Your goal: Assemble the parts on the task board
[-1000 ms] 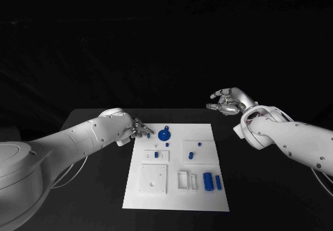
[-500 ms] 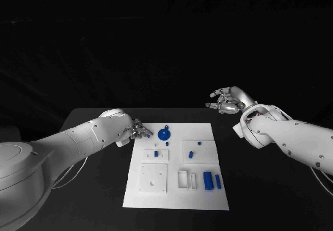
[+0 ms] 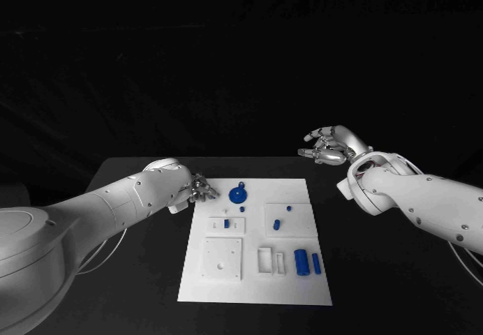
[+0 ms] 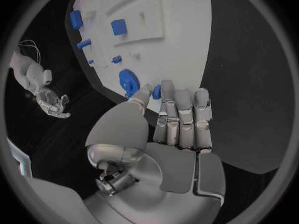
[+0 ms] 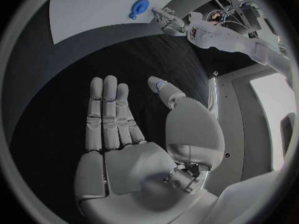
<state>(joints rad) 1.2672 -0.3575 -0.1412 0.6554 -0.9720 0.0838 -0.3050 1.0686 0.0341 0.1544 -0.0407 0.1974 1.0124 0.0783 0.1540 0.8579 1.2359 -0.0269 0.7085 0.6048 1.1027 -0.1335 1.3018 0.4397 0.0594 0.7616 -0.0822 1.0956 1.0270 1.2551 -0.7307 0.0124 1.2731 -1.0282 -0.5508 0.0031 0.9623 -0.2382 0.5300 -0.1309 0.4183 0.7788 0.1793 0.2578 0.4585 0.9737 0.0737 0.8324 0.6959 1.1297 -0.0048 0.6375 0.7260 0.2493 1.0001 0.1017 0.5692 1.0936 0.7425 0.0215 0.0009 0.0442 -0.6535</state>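
- Task board (image 3: 254,279) lies lengthwise on the black table (image 3: 131,279), long axis running away from the robot, between the two arms.
- Left hand (image 3: 198,188) sits low at the board's far left corner. In the left wrist view its fingers (image 4: 184,119) lie side by side with the thumb brought in toward them, and a small blue peg (image 4: 157,91) shows right at their tips. Looks pinched there, but I cannot tell for sure.
- Blue gear (image 3: 237,195) lies on the far end of the board, just beside the left hand, on its inner side. Other blue parts sit further down: two cylinders (image 3: 302,262) lying flat near the robot's end.
- Right hand (image 3: 327,148) is raised off the board's far right corner, well apart from it, fingers (image 5: 107,117) apart and holding nothing.
- Judgement: left hand is much the nearer to the gear; any next placement there falls to it, reaching inward across the board's short axis.
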